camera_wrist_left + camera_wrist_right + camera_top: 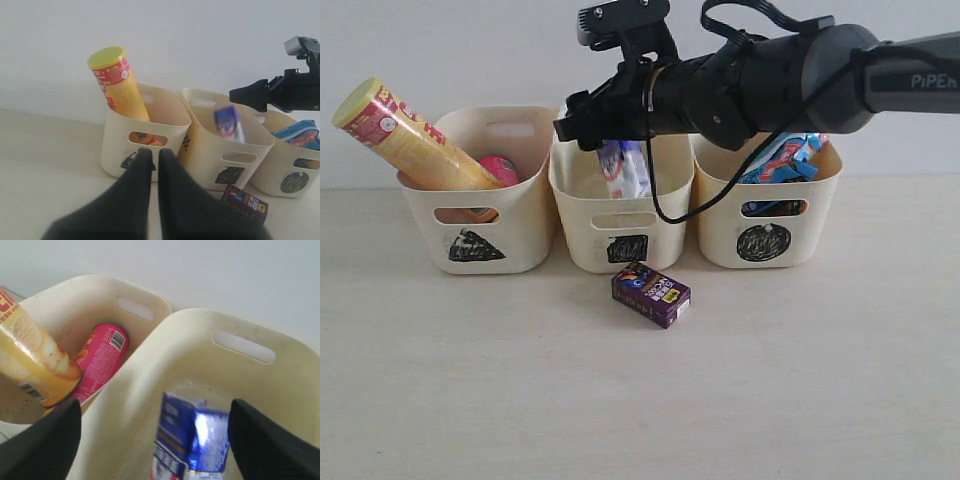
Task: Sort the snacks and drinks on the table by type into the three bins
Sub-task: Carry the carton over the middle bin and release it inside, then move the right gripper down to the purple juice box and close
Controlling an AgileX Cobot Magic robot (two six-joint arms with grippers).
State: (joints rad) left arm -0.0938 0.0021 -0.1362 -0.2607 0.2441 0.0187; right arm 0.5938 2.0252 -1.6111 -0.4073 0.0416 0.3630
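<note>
Triangle bin holds Lay's tube and pink tube; square bin holds drink carton, seemingly loose, beneath my spread right pincer.

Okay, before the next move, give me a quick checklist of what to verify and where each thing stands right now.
1. Right gripper clear of the blue-and-white carton: ok, jaws wide, carton loose between them.
2. Carton in the square-marked bin: ok.
3. Purple drink box sorted: not ok, it lies on the table in front of that bin.
4. Left gripper ready to grasp: not ok, shut.
5. Room in that bin for the box: cannot tell.
</note>
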